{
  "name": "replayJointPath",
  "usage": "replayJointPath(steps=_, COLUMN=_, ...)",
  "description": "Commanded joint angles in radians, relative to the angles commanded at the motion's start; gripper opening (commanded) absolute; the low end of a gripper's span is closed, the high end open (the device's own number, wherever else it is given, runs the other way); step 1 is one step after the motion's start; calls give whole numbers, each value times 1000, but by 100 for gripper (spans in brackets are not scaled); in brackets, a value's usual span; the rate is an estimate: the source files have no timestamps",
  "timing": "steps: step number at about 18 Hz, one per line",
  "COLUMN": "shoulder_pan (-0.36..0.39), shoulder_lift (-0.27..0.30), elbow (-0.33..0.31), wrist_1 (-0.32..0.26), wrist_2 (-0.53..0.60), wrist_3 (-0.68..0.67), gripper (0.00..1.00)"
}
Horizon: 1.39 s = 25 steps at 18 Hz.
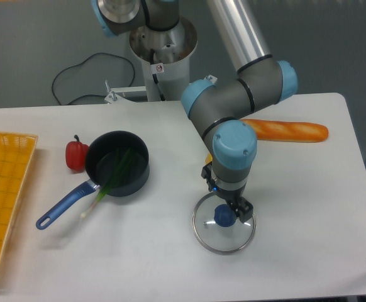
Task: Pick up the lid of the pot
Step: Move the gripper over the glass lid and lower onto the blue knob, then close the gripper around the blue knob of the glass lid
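Observation:
My gripper (228, 197) is over the back part of the pot lid, its two dark fingertips apart with a gap between them. The clear glass lid (223, 240) lies flat on the table and has a metal rim. Its round blue knob (224, 216) shows just in front of and below the fingertips, slightly left of the right one. Nothing is held. The gripper body covers part of the lid's back edge; whether a fingertip touches the lid I cannot tell.
Left of the lid is a black pan (99, 165) with a blue handle and a long green item (120, 171) inside. A red pepper (76, 155), yellow crate (0, 189) and long orange item (290, 130) surround the area. A yellow object (209, 161) peeks out behind the gripper.

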Motion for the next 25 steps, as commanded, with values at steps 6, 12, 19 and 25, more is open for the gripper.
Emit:
replayJointPath(steps=6, shoulder_pan=0, shoulder_lift=-44, elbow=17, wrist_1=46, wrist_2=-2, wrist_3=154, gripper=98)
replayJointPath(steps=12, shoulder_pan=5, shoulder_lift=-94, elbow=41, wrist_1=67, wrist_2=-3, wrist_3=211, gripper=98)
replayJointPath(steps=19, shoulder_pan=3, shoulder_lift=-94, elbow=32, wrist_1=63, wrist_2=2, wrist_3=228, gripper=98)
replayJointPath(steps=25, shoulder_pan=-8, shoulder_lift=-94, elbow=29, wrist_1=58, wrist_2=2, wrist_3=241, gripper=97)
